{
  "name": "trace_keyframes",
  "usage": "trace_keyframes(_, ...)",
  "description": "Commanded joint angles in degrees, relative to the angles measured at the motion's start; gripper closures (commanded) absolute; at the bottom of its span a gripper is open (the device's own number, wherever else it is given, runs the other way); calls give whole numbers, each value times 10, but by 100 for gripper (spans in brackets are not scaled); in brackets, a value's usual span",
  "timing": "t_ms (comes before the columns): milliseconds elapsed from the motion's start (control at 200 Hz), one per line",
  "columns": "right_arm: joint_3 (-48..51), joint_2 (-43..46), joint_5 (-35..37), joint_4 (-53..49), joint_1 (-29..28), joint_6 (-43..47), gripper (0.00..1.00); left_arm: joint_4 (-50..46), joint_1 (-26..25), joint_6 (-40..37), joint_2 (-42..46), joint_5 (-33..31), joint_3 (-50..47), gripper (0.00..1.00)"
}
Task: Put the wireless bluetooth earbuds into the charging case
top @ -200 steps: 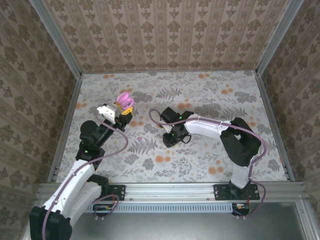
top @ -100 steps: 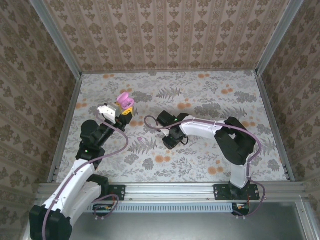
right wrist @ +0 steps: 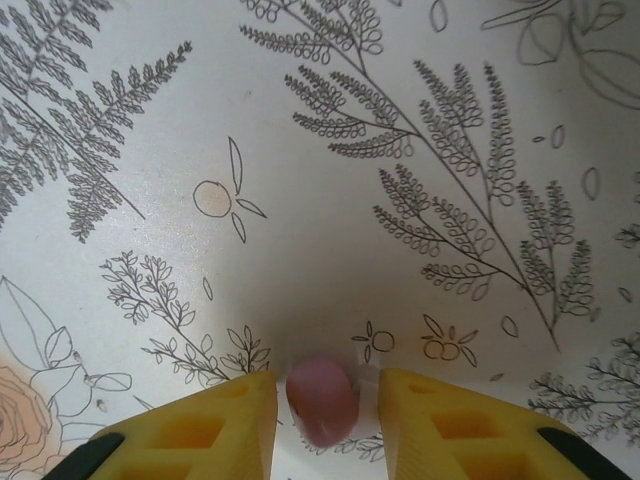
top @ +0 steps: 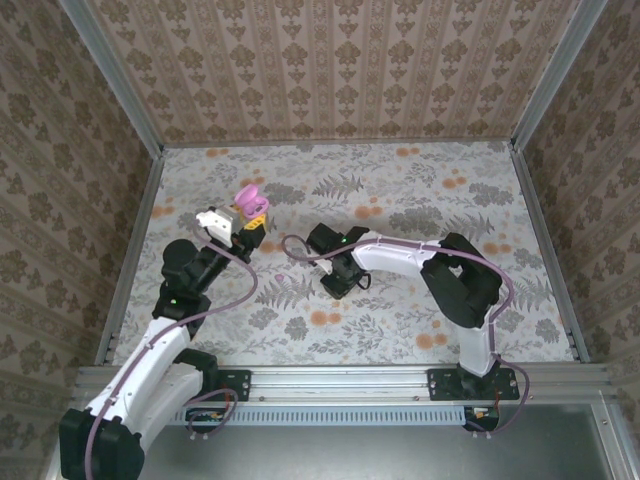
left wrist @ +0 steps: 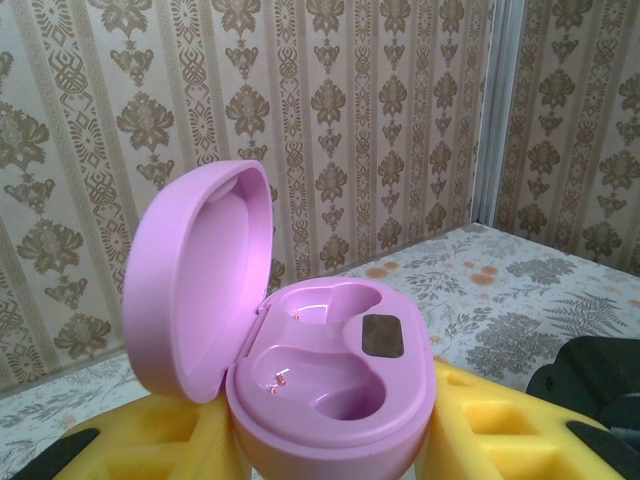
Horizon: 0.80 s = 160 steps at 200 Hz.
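a table top covered in a pale sheet, printed with grey fern leaves and small orange flowers, is seen from above. it is enclosed on three sides by walls papered in beige with brown damask stripes. silver metal posts are set at the back corners, and a metal rail is run along the near edge. up close, a grey fern frond and a peach rose are shown printed on the sheet.
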<state>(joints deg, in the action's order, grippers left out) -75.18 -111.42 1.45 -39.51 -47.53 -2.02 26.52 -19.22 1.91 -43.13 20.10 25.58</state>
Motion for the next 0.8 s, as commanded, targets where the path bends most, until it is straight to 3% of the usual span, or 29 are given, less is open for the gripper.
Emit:
trace_keyframes(0,-9,-8,17,-26,-4,8,67,16,-4,-1,1,3,19,59)
trace_keyframes(540,-5,-15,48,-14,-3,-27,68,16,-4,0,-4,5,20,59)
trace_keyframes(795,-55,-31,-14,-35,1,-117,51,15,-4,-1,0,1,18,59)
